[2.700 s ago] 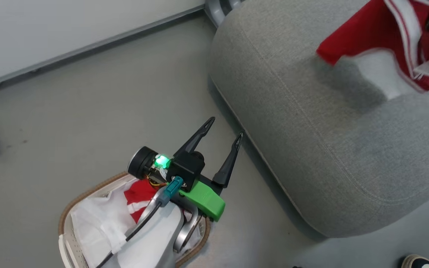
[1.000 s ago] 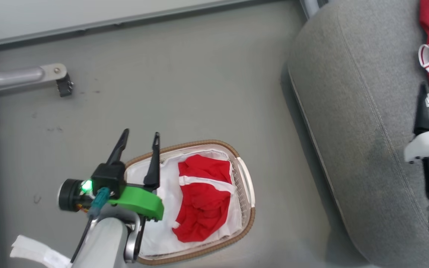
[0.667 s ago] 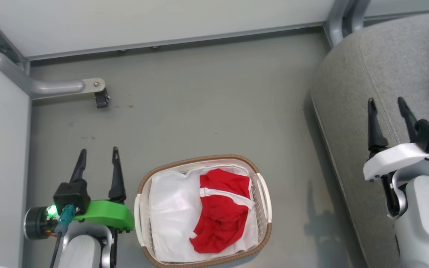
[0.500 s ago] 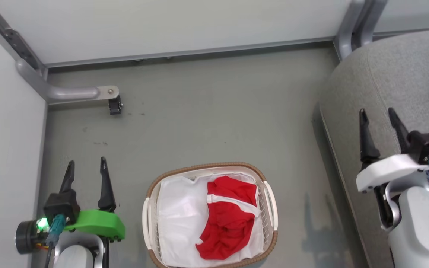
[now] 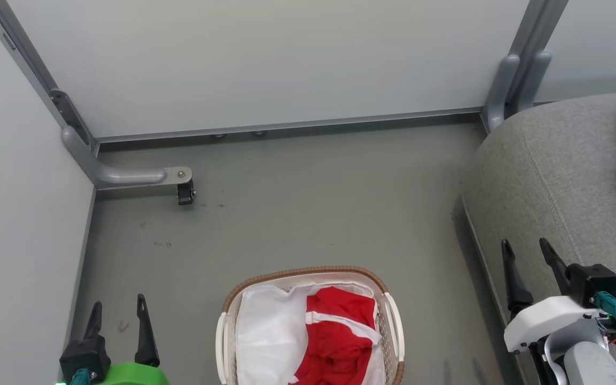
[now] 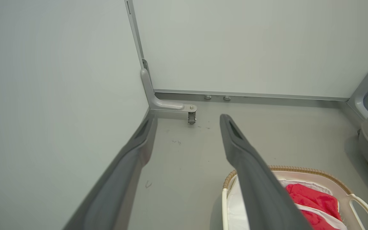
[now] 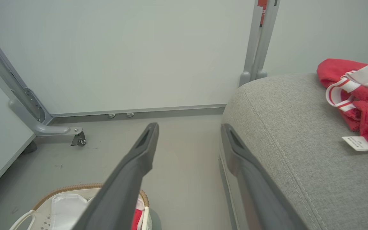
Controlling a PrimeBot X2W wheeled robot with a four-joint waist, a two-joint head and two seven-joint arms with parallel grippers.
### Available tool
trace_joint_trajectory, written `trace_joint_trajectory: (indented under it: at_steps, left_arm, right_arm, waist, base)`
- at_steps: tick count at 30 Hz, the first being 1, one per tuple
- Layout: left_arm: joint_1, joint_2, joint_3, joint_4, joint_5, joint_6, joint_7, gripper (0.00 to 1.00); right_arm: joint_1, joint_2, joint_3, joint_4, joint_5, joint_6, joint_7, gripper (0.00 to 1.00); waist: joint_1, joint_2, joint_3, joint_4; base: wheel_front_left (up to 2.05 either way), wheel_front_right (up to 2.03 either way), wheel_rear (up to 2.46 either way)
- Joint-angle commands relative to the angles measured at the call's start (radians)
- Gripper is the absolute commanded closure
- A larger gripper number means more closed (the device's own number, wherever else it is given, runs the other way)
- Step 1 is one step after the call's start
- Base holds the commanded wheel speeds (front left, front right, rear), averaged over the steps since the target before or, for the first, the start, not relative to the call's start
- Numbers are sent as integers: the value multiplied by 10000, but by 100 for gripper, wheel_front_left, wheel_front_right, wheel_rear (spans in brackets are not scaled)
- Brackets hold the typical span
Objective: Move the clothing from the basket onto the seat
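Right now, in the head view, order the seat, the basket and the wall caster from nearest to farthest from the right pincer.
1. seat, right beside the right pincer.
2. basket, to its left, bottom centre.
3. caster, far left by the wall.

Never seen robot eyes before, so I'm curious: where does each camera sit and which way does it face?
Head view: on the head, looking down at basket and sofa; left gripper and right gripper at the bottom corners.
Left wrist view: on that wrist, facing the wall along its open fingers.
Right wrist view: on that wrist, facing wall and sofa along its open fingers.
Shared: all show the basket.
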Motion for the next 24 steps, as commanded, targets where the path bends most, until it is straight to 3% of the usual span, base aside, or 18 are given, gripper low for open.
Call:
trace_joint_trajectory:
  at_steps: [1,7,11,24]
  left_arm:
    - [189,-15,-8,14,-93,-44,5,0]
    - [183,-32,-267,127,-330,-176,7,0]
    - [-421,-34,-1040,464,-764,-432,7,0]
    - [-3017,-18,-3275,1496,-1297,-489,5,0]
  right_arm:
    - [183,-11,-11,-4,18,-13,-49,0]
    - [280,-94,13,-57,85,-13,-49,0]
    - [-80,-145,93,-157,136,-13,-49,0]
    - [-2038,58,714,-1076,413,-14,-47,0]
  waist:
    - [1,0,-170,-30]
    - [1,0,-9,-69]
    - [1,0,429,-140]
    - [1,0,3289,-1210]
  base:
    - [0,0,0]
    - [0,0,0]
    - [0,0,0]
    - [0,0,0]
